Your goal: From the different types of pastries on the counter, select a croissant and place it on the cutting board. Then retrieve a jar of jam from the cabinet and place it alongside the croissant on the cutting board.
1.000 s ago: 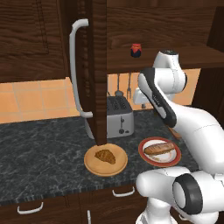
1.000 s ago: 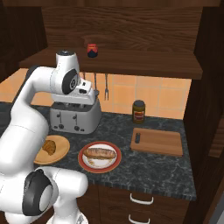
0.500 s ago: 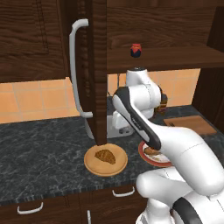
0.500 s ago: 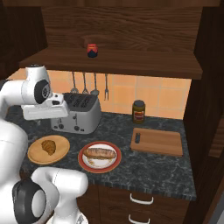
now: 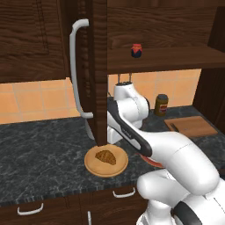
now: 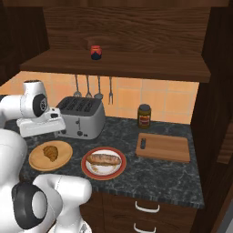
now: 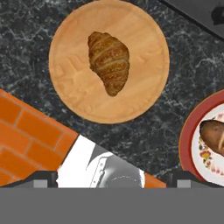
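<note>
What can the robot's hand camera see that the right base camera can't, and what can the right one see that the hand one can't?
Only the hand view shows the croissant from straight above, ridges clear, and the open tool at the bottom edge. Only the right base view shows the jar of jam on the cabinet shelf, the cutting board and the olive-brown bottle. Both show the croissant on its round wooden disc, the red-rimmed plate with the bread roll, and the dark counter.
</note>
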